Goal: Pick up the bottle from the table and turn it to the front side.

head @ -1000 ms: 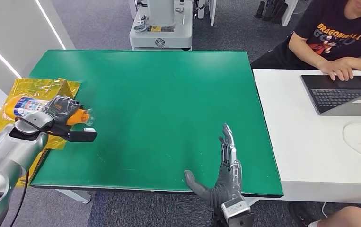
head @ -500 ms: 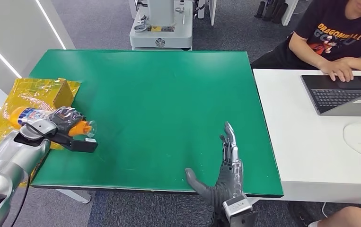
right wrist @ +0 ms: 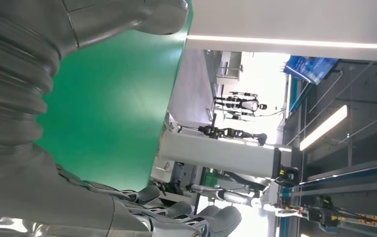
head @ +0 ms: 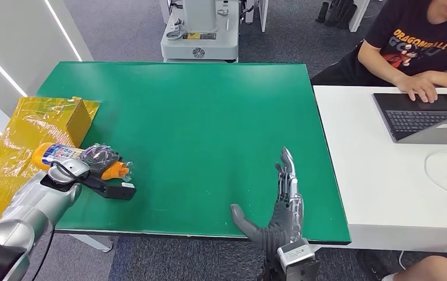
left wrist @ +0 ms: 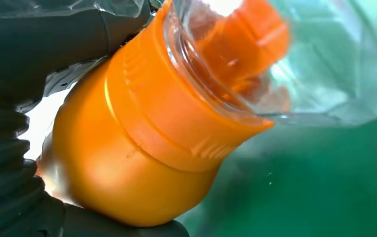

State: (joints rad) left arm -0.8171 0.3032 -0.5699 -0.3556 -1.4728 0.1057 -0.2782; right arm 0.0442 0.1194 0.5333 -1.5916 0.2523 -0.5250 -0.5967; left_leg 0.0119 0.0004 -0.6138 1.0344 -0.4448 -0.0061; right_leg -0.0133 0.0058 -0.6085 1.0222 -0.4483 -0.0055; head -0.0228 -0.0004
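Note:
An orange bottle (head: 54, 154) with a white and blue label and a clear cap lies on its side in my left hand (head: 96, 158), which grips it near the neck over the left edge of the green table (head: 209, 123). In the left wrist view the orange neck and clear cap (left wrist: 216, 89) show close up, with my dark fingers (left wrist: 53, 44) wrapped around the bottle's shoulder. My right hand (head: 279, 205) stands open at the table's near edge, fingers straight and thumb spread, holding nothing. The right wrist view shows that hand (right wrist: 28, 123) beside the green surface.
A box wrapped in yellow tape lies at the table's left edge, under and behind the bottle. A white desk (head: 373, 187) adjoins on the right, with a laptop (head: 426, 116) and a seated person typing. A grey machine base (head: 199, 35) stands behind the table.
My left hand has carried the bottle nearer and to the right, off the yellow box toward the green surface. The right hand has barely moved.

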